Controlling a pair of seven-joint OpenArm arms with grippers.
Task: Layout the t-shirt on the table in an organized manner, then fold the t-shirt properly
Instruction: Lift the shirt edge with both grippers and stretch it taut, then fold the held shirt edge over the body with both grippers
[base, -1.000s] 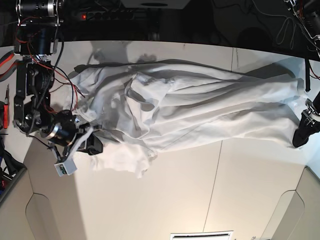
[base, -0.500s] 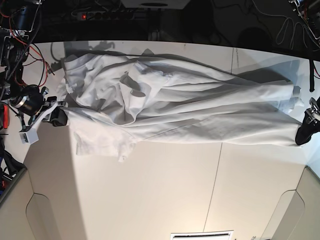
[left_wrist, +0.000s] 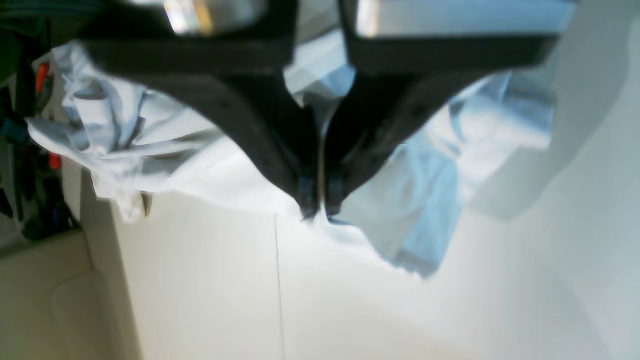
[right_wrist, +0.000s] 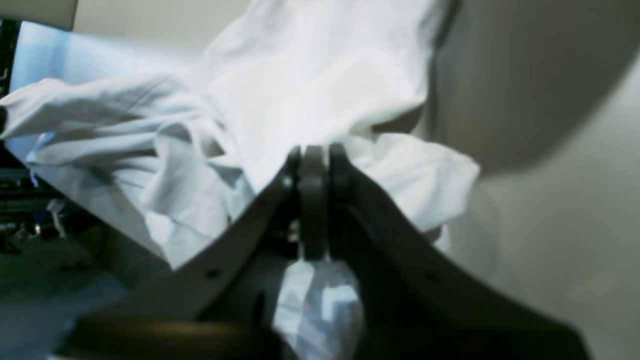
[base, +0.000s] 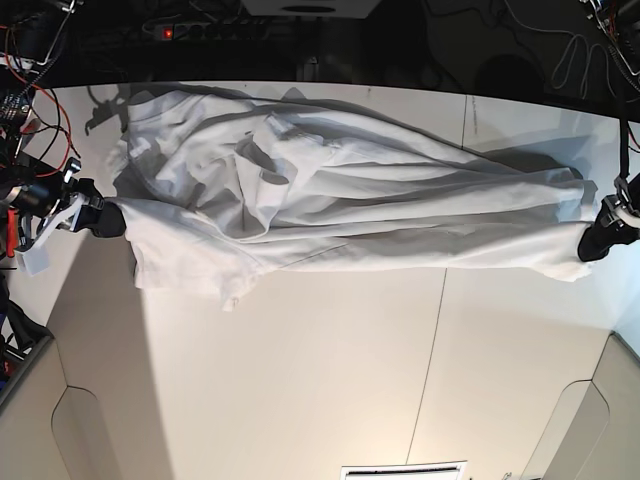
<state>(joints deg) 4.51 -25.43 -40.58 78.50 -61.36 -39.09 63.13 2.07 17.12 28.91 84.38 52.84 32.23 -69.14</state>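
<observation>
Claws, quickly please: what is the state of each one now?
Left claw: closed, holding the t-shirt at one end.
Right claw: closed, holding the t-shirt at the opposite end.

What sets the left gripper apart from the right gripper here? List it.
The left gripper pinches the t-shirt at the base view's right edge; the right gripper pinches it at that view's left edge. By the left gripper the cloth narrows to a bunched end; by the right gripper it spreads wide and crumpled, a flap hanging below. Both are shut on the shirt, stretching it above the table.
</observation>
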